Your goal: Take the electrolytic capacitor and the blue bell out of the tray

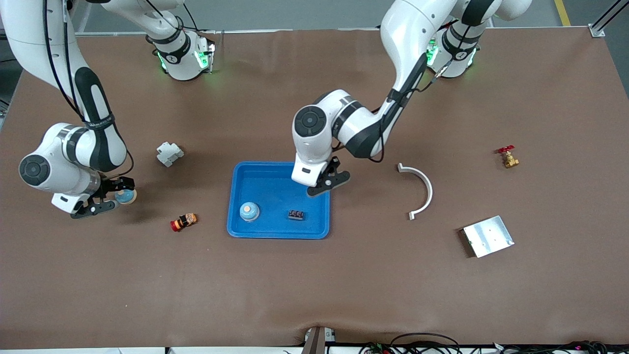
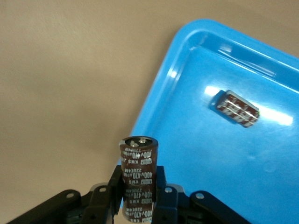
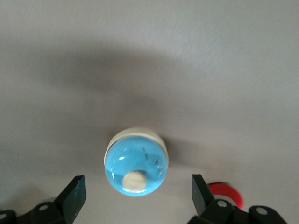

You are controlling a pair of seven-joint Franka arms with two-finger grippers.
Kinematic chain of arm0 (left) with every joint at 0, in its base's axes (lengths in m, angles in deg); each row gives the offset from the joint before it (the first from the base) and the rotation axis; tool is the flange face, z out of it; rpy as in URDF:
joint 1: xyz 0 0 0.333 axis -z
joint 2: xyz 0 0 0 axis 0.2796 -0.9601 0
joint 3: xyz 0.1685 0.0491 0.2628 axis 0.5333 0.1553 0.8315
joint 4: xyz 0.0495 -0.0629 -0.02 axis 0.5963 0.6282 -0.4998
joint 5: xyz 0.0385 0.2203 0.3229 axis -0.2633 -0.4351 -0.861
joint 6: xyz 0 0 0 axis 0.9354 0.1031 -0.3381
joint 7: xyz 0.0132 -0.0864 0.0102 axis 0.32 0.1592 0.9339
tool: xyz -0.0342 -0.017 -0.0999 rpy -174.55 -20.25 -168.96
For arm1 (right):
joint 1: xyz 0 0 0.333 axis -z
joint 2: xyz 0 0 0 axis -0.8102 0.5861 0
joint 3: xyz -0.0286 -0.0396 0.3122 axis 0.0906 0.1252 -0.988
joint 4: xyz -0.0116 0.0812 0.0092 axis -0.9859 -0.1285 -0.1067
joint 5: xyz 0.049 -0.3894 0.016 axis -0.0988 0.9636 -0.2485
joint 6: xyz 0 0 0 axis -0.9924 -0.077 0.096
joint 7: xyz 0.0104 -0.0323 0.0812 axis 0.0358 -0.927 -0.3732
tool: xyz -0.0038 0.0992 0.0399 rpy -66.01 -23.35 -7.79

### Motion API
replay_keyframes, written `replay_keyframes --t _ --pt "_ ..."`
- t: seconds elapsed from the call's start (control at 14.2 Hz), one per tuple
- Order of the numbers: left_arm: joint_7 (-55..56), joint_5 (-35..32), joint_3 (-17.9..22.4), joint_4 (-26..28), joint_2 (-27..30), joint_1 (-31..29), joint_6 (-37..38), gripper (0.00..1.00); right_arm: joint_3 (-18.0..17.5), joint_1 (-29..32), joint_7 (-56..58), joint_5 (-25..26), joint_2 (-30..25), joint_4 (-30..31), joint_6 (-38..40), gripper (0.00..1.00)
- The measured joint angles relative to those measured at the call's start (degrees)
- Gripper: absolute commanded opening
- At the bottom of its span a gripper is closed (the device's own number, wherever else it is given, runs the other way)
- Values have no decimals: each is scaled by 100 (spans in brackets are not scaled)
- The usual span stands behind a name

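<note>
My left gripper (image 1: 328,183) is shut on a brown capacitor (image 2: 138,175) and holds it level over the corner of the blue tray (image 1: 275,187) nearest the left arm's base. The left wrist view shows the gripper (image 2: 138,191), the tray (image 2: 196,154) and a second dark capacitor (image 2: 237,108) lying in it. In the front view that capacitor (image 1: 296,214) lies beside a blue bell (image 1: 249,211) in the tray. My right gripper (image 1: 110,196) is open over another blue bell (image 1: 126,196) on the table. That bell (image 3: 135,168) lies between the fingers (image 3: 74,193), untouched.
A white block (image 1: 169,154) and a red-and-orange part (image 1: 184,221) lie between the right gripper and the tray. Toward the left arm's end lie a white curved piece (image 1: 420,189), a metal plate (image 1: 488,236) and a brass valve (image 1: 508,157).
</note>
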Motion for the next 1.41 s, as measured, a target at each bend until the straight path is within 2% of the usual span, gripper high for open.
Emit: replay_keyframes --t 0.21,0.42,0.7,0.92,1.13,1.41 --pt "-1042 0 5 614 429 -271 -104 0 -30 -180 -99 -143 -27 -831 1234 100" --pt "-1905 0 8 1240 786 -549 -276 0 -59 -925 -1252 -324 -57 -1602 1815 100" --pt "-3050 0 -13 1848 1079 -944 -318 0 -106 -2015 -3420 -900 59 -1832 1815 100" --pt "-3851 0 -190 2339 1339 -1414 -354 0 -151 -2577 -5207 -1110 497 -2153 1707 100" --pt "-4510 0 -317 2905 1661 -1842 -663 0 -413 -2816 -6420 -1129 965 -2494 1304 100" --pt "-4997 0 -335 3755 1891 -2108 -1621 0 -799 -2856 -7072 -1128 1332 -2568 840 100"
